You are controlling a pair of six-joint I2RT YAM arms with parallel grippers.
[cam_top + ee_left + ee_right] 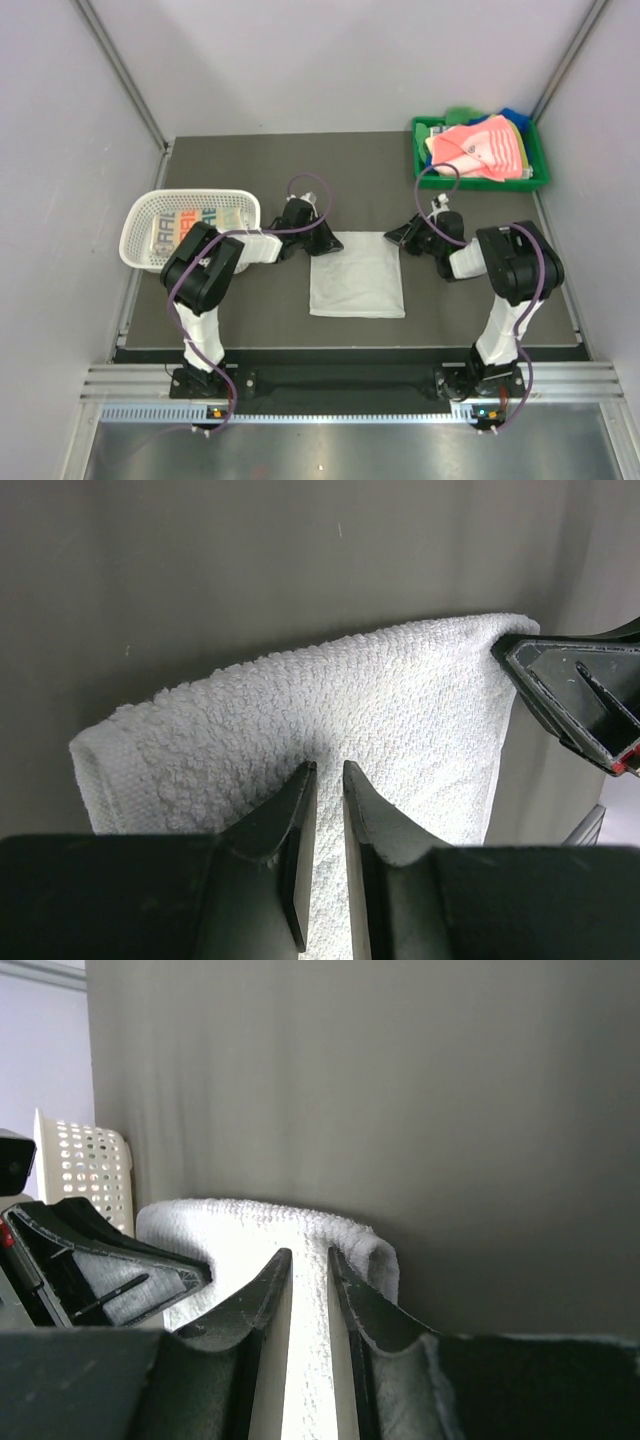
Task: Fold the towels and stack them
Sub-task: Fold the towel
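A plain white towel (pixel 357 275) lies folded flat in the middle of the dark table. My left gripper (pixel 328 240) is at its far left corner, with the jaws nearly closed and resting over the cloth (pixel 350 700). My right gripper (pixel 398 238) is at the far right corner and rests over the towel (pixel 250 1220) the same way (pixel 310 1255). A white towel with coloured letters (pixel 185 225) lies in the basket. A pink towel (pixel 480 150) lies on others in the green tray, and a blue one (pixel 515 117) shows behind it.
The white perforated basket (pixel 150 215) stands at the left, beside the left arm, and shows in the right wrist view (pixel 85 1165). The green tray (pixel 420 160) stands at the far right corner. Grey walls close in the table on three sides.
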